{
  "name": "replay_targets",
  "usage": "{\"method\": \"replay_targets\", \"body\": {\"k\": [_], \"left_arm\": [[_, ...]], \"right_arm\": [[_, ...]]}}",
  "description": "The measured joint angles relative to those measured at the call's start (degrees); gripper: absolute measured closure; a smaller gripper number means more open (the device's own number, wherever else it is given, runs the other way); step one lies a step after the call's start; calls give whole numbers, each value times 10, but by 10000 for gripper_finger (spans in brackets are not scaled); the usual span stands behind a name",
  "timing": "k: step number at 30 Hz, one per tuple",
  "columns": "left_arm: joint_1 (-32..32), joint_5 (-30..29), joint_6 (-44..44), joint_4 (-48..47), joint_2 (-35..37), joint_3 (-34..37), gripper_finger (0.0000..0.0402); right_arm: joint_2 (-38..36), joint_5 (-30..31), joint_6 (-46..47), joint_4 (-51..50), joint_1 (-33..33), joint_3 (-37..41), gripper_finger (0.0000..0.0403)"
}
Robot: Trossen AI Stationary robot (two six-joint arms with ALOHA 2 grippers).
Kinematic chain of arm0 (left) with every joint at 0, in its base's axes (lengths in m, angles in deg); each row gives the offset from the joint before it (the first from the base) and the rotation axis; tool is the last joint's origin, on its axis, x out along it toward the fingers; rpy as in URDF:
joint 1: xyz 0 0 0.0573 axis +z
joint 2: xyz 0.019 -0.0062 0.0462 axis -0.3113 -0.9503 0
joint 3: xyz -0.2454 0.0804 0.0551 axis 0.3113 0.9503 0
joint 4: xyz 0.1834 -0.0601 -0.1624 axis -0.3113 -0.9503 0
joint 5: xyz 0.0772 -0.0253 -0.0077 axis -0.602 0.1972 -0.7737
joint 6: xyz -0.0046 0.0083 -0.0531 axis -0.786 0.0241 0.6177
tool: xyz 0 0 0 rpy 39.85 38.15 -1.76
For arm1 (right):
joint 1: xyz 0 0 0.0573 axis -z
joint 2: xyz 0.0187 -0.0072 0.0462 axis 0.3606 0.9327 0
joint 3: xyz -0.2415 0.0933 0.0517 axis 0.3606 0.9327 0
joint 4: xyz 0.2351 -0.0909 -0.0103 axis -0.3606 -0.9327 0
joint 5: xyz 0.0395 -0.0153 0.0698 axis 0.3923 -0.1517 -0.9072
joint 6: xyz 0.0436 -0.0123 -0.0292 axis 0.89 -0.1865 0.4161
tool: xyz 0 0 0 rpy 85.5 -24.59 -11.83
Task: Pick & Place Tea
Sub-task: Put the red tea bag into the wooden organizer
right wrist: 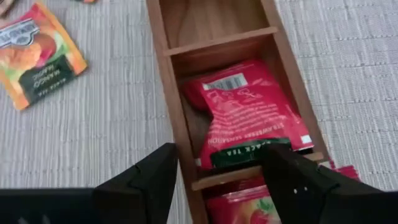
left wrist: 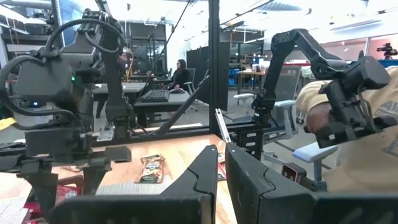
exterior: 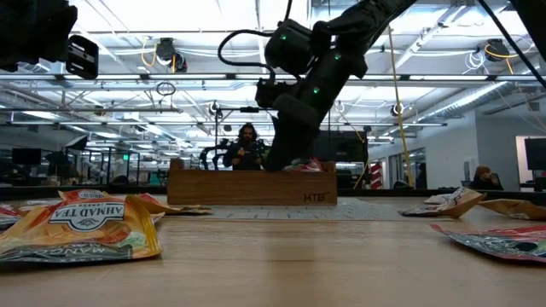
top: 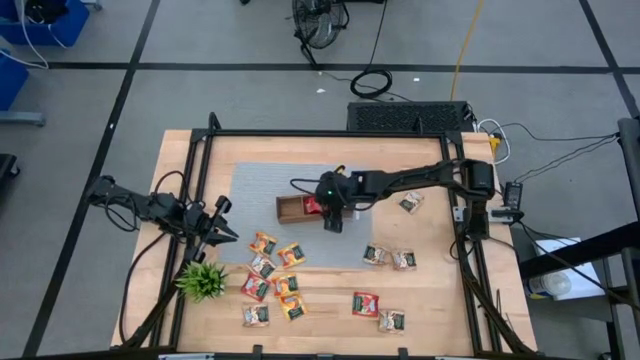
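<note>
The right gripper, fingers apart, hangs over a red sachet lying slack in the wooden tray's middle compartment; it looks light, floppy, probably slick, best pinched by an edge.

the wooden table carries a grey mat across its middle. a wooden tray lies on the mat. tea sachets lie scattered along the near edge, a second group sits toward the right edge, and one more lies near the tray. a small green plant stands near the left edge.
</note>
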Motion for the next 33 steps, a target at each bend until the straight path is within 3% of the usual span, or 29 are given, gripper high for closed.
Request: {"method": "replay_targets", "body": {"k": [5,11,16,22,33], "left_arm": [[0,0,0,0,0,0,366],[0,0,0,0,0,0,366],[0,0,0,0,0,0,366],[0,0,0,0,0,0,366],[0,0,0,-1,0,0,366]], "right_arm": [[-5,-12,8,17,-1,1,189],[-5,-90,11,59,2,1,190],[-17,-83,-31,50,2,1,190],[-27,-2,-181,35,-2,1,190],[15,3,-255,49,3,1,190]]}}
